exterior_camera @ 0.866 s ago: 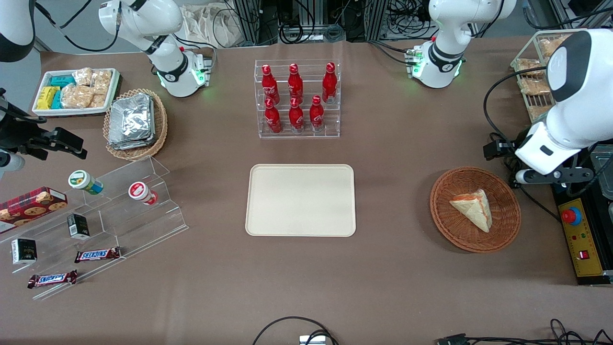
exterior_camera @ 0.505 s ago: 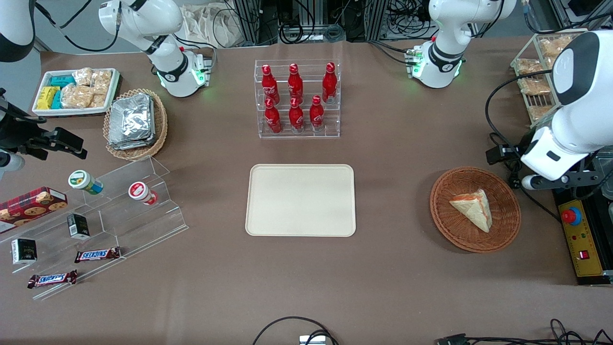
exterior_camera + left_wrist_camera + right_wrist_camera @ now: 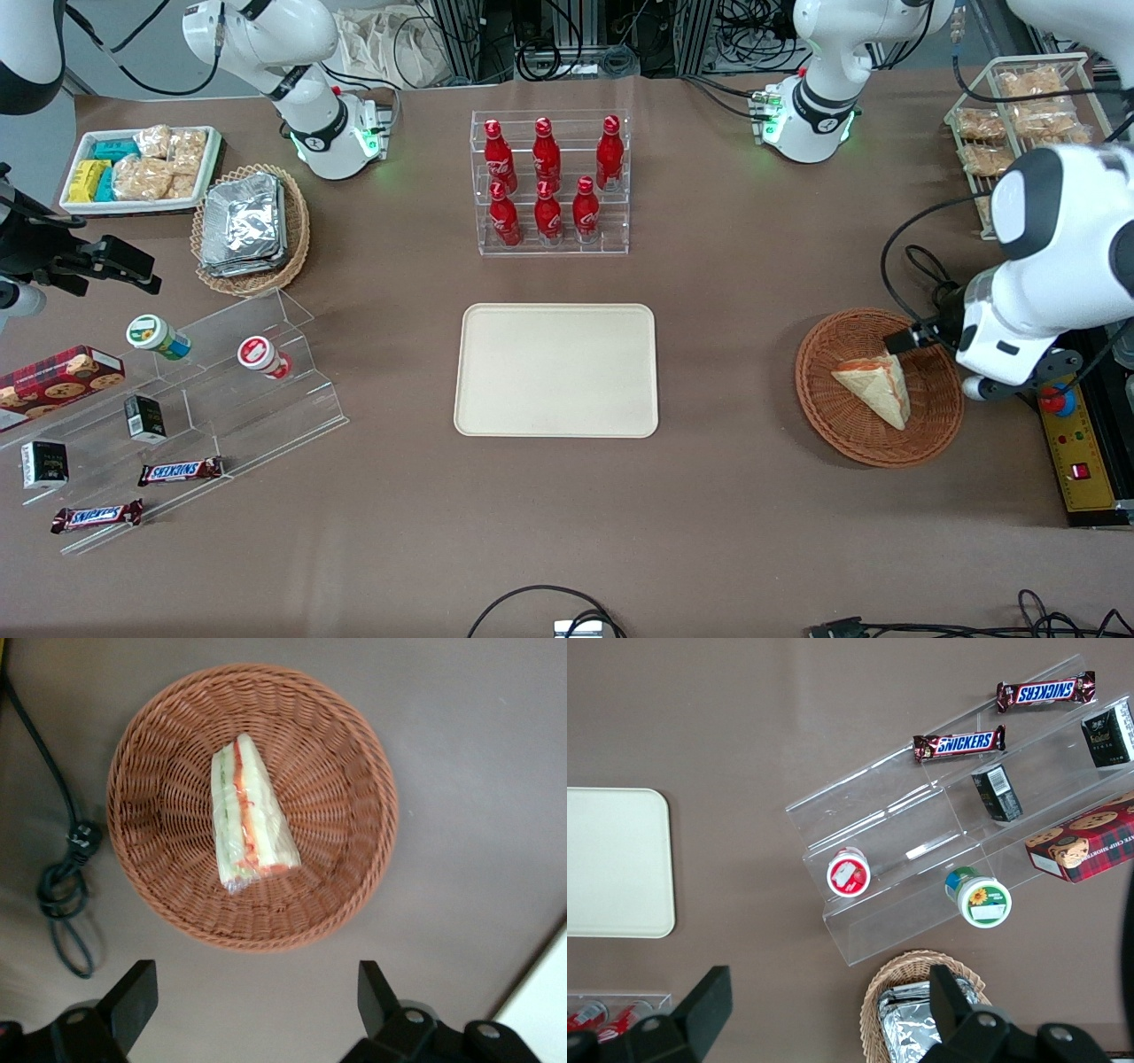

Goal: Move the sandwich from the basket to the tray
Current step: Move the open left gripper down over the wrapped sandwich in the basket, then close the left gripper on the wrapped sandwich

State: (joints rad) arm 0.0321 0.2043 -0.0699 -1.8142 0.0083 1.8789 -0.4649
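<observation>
Approach step: hand (image 3: 248,1005) wide open, empty, poised above the wicker basket (image 3: 359,771) holding the wrapped sandwich (image 3: 248,815). Next: descend, straddle the wedge, close, carry to the beige tray (image 3: 556,369).

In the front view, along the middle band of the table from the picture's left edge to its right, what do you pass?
Acrylic steps → tray → basket → sandwich inside it → open gripper over the basket's rim.

Six red bottles (image 3: 547,182) in clear rack, foil packets (image 3: 242,223), Snickers bars (image 3: 180,471) on acrylic steps.
</observation>
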